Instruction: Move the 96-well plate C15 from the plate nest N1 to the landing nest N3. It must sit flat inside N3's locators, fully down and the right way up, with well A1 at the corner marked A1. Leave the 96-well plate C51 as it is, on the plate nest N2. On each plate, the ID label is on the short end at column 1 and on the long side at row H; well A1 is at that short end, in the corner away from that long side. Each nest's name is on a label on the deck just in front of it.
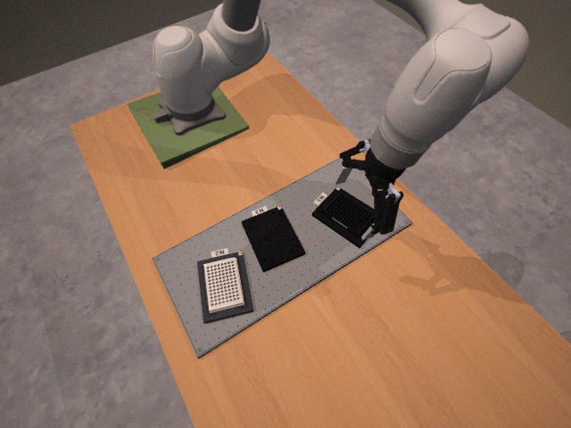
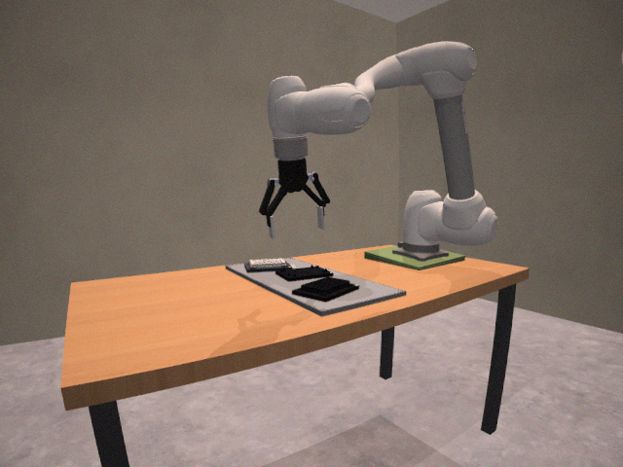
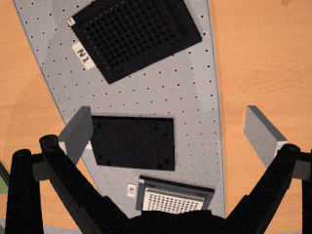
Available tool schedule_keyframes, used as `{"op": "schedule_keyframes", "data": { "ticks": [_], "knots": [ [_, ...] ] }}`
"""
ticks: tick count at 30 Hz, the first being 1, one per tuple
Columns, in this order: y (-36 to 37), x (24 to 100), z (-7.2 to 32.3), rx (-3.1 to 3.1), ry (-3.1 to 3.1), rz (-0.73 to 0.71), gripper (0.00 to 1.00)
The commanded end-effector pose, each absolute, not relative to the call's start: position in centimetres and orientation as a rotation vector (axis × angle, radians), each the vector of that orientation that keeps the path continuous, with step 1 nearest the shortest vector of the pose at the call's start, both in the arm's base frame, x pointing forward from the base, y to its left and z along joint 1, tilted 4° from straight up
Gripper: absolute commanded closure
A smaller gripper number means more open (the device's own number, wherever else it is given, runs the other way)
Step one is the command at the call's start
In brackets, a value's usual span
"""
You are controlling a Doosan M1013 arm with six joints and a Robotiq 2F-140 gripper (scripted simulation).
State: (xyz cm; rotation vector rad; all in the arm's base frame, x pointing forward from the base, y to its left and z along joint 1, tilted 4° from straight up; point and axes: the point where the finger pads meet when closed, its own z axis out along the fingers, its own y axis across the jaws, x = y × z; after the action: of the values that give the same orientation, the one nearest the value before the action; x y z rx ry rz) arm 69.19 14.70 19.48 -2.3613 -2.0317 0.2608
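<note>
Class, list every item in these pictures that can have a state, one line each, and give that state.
Gripper: open, empty, high above the deck.
Black plate: seated on nest N1.
White plate: seated on nest N2.
Middle nest: unoccupied.
</note>
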Motion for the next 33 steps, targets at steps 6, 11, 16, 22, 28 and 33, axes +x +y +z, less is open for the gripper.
{"op": "schedule_keyframes", "data": {
  "ticks": [6, 11, 16, 22, 28, 33],
  "knots": [
    [17.1, 67.1, 15.8, -2.755, -1.509, 0.116, 0.00],
    [18.4, 65.6, 13.8, -2.907, -1.154, 0.042, 0.00],
    [19.3, 64.5, 12.4, -2.989, -0.862, -0.009, 0.00],
    [19.8, 63.7, 11.4, -3.025, -0.658, -0.040, 0.00],
    [20.2, 63.0, 10.7, -3.042, -0.505, -0.061, 0.00],
    [20.2, 63.0, 10.7, -3.042, -0.502, -0.061, 1.00]
  ]
}}
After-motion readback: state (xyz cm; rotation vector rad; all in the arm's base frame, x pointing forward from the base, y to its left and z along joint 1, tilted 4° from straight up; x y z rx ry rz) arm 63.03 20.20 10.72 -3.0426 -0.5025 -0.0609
